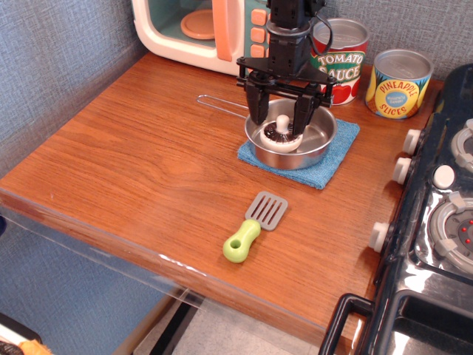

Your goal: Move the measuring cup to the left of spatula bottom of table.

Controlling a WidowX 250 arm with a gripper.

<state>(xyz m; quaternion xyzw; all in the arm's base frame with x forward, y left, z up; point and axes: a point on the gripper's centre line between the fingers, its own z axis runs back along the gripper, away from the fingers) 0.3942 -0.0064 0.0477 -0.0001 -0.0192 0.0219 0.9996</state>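
Between the fingers (255,107): measuring cup (279,136).

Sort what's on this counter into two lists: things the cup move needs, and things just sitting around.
Needed:
measuring cup, lying in the pan
spatula
table, bare wood left of the spatula
gripper, jaws straddling the cup

Just lying about:
steel pan
blue cloth
tomato sauce can
pineapple can
toy microwave
toy stove
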